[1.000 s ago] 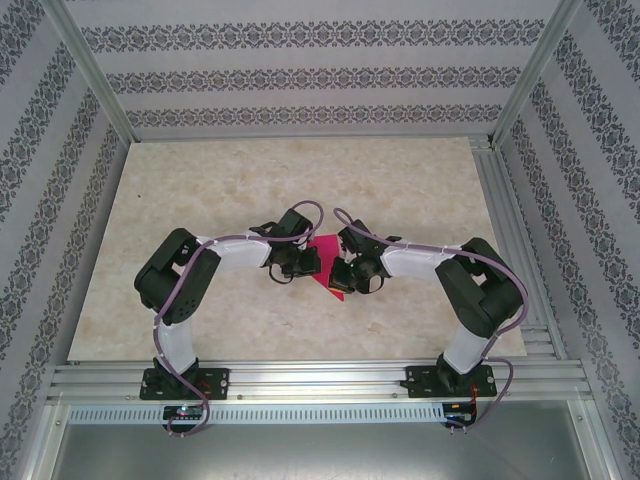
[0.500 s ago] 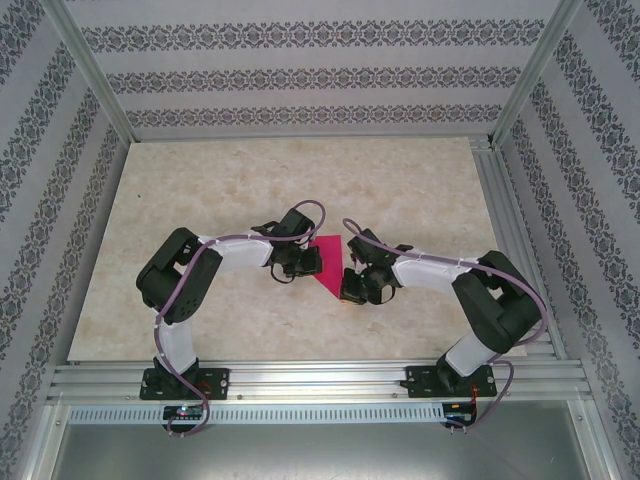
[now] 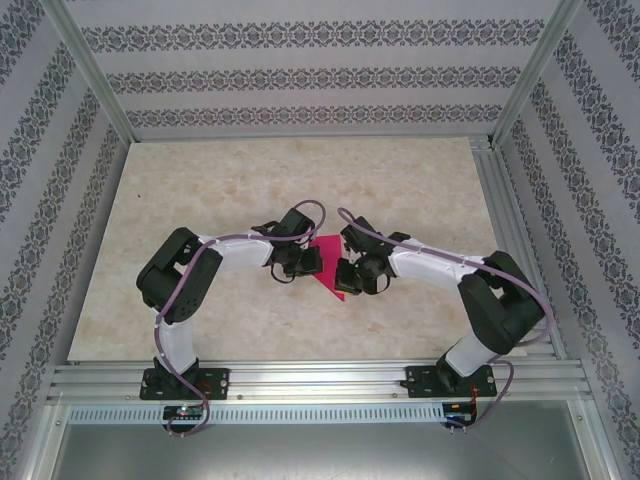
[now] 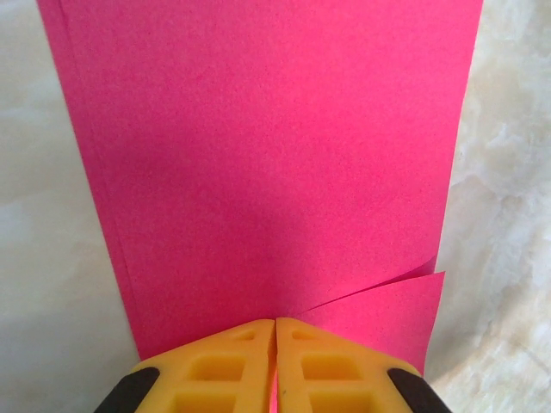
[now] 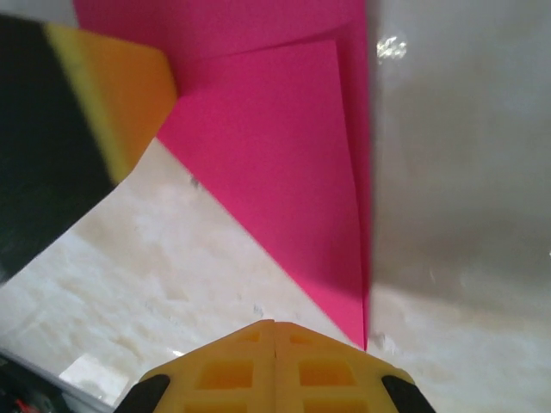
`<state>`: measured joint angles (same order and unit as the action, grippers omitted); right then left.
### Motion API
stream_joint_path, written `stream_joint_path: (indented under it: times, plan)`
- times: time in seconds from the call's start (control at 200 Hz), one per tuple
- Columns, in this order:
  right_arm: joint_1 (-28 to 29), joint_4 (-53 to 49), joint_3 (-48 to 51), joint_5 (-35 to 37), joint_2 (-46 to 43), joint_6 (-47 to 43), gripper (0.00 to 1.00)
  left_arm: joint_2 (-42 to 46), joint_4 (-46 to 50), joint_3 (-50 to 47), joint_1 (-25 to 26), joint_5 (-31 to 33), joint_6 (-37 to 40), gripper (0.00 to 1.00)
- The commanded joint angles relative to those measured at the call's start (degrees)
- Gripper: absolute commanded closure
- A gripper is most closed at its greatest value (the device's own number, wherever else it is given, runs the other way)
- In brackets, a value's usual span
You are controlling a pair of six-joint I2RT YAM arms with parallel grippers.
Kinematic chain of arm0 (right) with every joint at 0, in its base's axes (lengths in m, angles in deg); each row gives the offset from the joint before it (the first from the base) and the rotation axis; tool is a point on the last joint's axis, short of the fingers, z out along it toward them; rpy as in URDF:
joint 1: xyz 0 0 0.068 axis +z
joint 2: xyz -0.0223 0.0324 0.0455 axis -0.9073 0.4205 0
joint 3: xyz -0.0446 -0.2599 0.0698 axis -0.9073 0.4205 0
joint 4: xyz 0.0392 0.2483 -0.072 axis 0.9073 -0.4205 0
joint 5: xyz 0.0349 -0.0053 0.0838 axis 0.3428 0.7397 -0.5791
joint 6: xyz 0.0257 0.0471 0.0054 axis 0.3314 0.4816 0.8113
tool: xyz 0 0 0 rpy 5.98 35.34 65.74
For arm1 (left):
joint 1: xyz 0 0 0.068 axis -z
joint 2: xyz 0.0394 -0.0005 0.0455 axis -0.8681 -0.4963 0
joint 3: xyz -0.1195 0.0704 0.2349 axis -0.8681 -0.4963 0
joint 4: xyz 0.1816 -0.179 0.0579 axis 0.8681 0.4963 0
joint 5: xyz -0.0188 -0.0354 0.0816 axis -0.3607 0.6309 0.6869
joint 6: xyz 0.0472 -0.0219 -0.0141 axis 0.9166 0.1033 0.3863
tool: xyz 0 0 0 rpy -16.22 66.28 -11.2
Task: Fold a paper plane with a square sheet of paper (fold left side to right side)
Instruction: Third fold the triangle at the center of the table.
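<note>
The sheet of paper lies flat on the marbled table, folded into a wedge that narrows to a point toward the arms' bases.

The left gripper has its yellow fingers almost together, tips down on the wide body of the sheet, close to its edge. It reads as a hold-down: nearly closed fingers make a small blunt foot that pins the paper against sliding. A sliver of pink shows in the seam between the fingers. It may be paper nipped there or only the sheet seen through the gap, and the angle is too steep to say which. Just beside the tips, a slanted flap lies over the lower layer, its edge slightly lifted.

The right gripper is closed, with nothing between its fingers. It sits low over bare table, just beside the wedge's sharp tip. From there the folded triangle runs away along a straight edge toward the left gripper's finger at the far corner. Closed jaws this low suit running along a crease to flatten it, so pressing the fold looks like the step in hand.

From above, the two grippers flank the paper, left one at its wider end, right one nearer the point.
</note>
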<state>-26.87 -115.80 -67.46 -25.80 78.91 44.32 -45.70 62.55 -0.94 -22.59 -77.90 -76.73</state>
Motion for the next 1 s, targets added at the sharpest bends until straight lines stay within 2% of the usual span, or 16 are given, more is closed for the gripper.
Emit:
stream_joint_path:
  times: [0.0, 0.175, 0.415, 0.575, 0.774, 0.999]
  plan:
    - [0.50, 1.03, -1.41, 1.87, 3.66, -1.58, 1.00, -3.56, 3.63, -1.20, 0.41, 5.41, 1.29, 0.89]
    - [0.53, -0.09, 1.07, 3.54, 4.19, -1.99, 1.00, -3.42, 3.62, -1.29, 0.45, 5.50, 1.28, 0.88]
    - [0.40, -0.36, 8.61, 2.85, -1.06, -1.20, 1.00, -3.08, 4.18, -1.12, 0.41, 5.82, 1.44, 0.89]
    - [-0.81, -1.41, 8.83, 1.08, -5.19, -2.40, 1.00, -1.72, 4.17, -0.92, 0.42, 5.12, 1.31, 0.88]
    - [-2.99, -1.48, 2.52, 0.17, -9.29, -6.89, 0.96, 2.86, 4.80, 1.53, 0.32, 1.80, 0.86, 0.80]
    - [-4.54, 2.69, -4.41, -1.62, -2.75, -11.99, 0.88, 10.59, 8.28, 3.69, -1.88, 0.88, 1.02, 0.62]
